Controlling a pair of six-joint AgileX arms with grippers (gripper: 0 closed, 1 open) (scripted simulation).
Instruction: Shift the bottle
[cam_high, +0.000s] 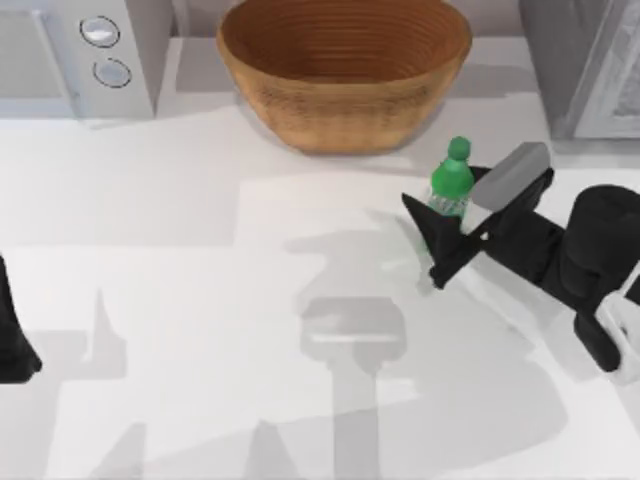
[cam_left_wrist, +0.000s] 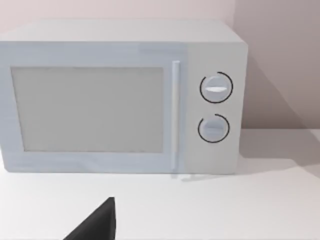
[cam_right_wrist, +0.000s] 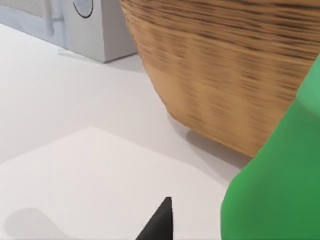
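Bottle (cam_high: 452, 182), a small green soda bottle with a green cap, stands upright on the white desk (cam_high: 200, 300) at the top view's right, just in front of the wicker bowl (cam_high: 345, 70) and apart from it. Right gripper (cam_high: 440, 235) reaches in from the right with its dark fingers set around the bottle's lower body; whether they are clenched on it or released cannot be told. In the right wrist view the bottle's green body (cam_right_wrist: 280, 185) looms very close beside one fingertip (cam_right_wrist: 160, 222). Step in hand, as judged: taking hold of the bottle (the shift itself appears not yet begun). The next move calls for a firm, level grasp, then a carry clear of the bowl's wall. Left arm (cam_high: 15, 335) rests parked at the left edge, facing the microwave (cam_left_wrist: 120, 95).
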